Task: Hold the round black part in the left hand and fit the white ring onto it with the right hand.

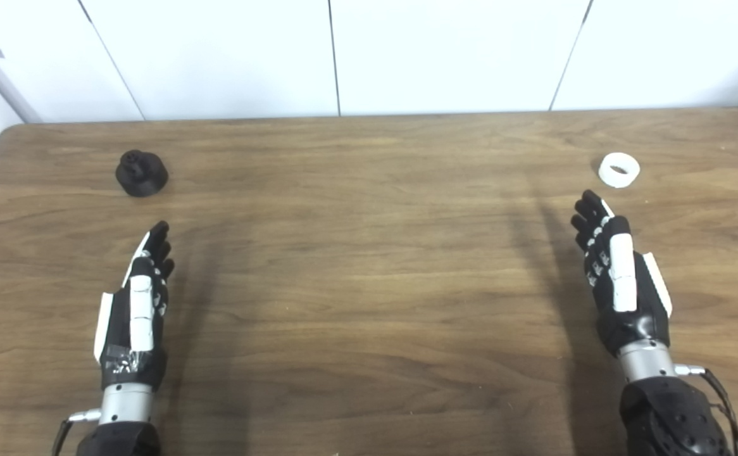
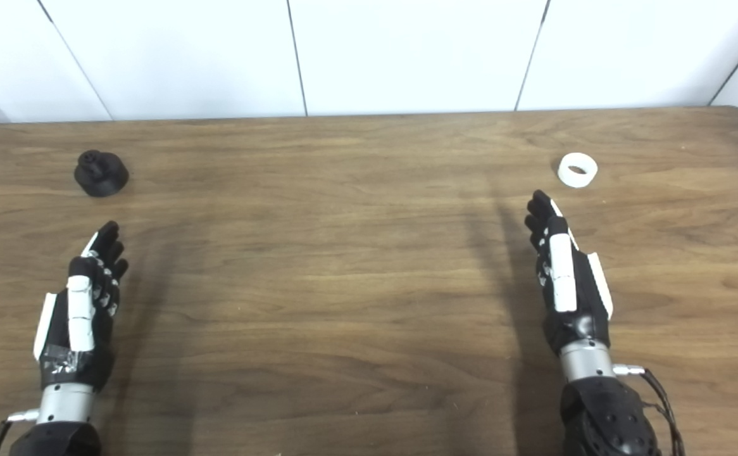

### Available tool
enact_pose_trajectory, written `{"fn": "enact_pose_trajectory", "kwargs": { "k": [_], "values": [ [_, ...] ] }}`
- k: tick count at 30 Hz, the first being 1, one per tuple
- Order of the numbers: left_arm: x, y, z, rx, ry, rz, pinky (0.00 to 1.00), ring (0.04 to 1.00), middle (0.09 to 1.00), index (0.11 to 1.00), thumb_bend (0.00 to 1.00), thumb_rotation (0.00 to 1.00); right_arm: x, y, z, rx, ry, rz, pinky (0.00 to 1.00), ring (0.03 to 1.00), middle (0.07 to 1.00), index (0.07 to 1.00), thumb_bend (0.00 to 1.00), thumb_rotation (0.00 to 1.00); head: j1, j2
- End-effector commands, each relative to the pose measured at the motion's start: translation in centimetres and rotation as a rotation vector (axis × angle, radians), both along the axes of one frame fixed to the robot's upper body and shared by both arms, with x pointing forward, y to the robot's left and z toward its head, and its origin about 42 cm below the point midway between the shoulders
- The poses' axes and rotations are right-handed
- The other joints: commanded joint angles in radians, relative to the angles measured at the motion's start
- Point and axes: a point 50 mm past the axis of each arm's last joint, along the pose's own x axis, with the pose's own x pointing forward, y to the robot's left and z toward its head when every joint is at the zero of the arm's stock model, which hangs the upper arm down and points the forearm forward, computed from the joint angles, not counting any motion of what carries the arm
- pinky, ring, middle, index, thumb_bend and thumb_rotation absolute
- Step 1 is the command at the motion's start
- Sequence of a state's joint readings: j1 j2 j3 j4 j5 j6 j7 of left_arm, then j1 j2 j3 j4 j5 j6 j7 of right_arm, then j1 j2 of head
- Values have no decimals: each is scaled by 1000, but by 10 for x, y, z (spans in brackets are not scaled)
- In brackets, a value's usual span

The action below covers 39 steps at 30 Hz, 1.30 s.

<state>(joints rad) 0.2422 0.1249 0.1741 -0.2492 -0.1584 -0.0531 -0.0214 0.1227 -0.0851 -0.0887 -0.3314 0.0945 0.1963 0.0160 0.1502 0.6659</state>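
Left eye view. The counter [image 1: 369,266] is a wood-grain surface, brown, with streaked darker bands and a rounded far-left corner. Behind it stands a plain white panelled wall [image 1: 445,57] with thin dark seams. The round black part [image 1: 142,172] sits at about 10 o'clock on the counter, matte, a squat cylinder with a smaller raised hub on top. The white ring [image 1: 619,170] lies flat at about 2 o'clock, a short smooth band with an open centre. The left robot hand [image 1: 135,310] rests low at 8 o'clock, black with white plates, a metal wrist collar behind it; its fingers are extended and loosely apart, holding nothing, well apart from the black part. The right robot hand [image 1: 619,272] is at 4 o'clock, the same build, fingers stretched forward and spread narrowly, empty; its fingertips are near the ring but clear of it. No writing or labels can be read.

Right eye view. The same layout appears from a little to one side. The round black part [image 2: 101,172] stands upright at 10 o'clock, untouched. The white ring [image 2: 577,170] lies at 2 o'clock, near the far-right rounded corner. The left robot hand [image 2: 78,304] is spread and empty. The right robot hand [image 2: 565,272] is likewise spread and empty, just short of the ring. Both hands cast soft shadows on the counter [image 2: 343,285].
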Motion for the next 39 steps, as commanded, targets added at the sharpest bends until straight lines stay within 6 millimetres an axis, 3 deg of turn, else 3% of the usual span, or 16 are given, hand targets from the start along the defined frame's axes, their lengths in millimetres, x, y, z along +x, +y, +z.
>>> {"fn": "enact_pose_trajectory", "kwargs": {
  "k": [1, 8, 14, 26, 39],
  "values": [
    [-2, -5, 3, 8, -46, -4, 1000, 1000, 990, 939, 611, 930, -4, -4, 2, -7, -41, 17, 1000, 972, 964, 947, 496, 1000, 8, -9],
    [-3, -14, -5, 3, -37, -2, 1000, 1000, 1000, 942, 603, 935, -5, -7, -5, 14, -35, 21, 1000, 988, 978, 961, 405, 1000, 63, -73],
    [-4, -19, -12, 2, -37, -8, 1000, 1000, 1000, 953, 565, 941, -5, -7, -5, 8, -26, 21, 1000, 996, 987, 978, 404, 1000, 100, -121],
    [-3, -25, -22, -18, -52, 0, 1000, 1000, 986, 924, 464, 878, -6, -4, -3, 15, -21, 42, 1000, 1000, 1000, 996, 384, 1000, 121, -168],
    [-3, -27, -31, 7, -35, -20, 1000, 1000, 1000, 954, 467, 894, -4, -7, -6, -1, -28, 58, 1000, 1000, 999, 989, 385, 1000, 145, -203]
  ]
}}
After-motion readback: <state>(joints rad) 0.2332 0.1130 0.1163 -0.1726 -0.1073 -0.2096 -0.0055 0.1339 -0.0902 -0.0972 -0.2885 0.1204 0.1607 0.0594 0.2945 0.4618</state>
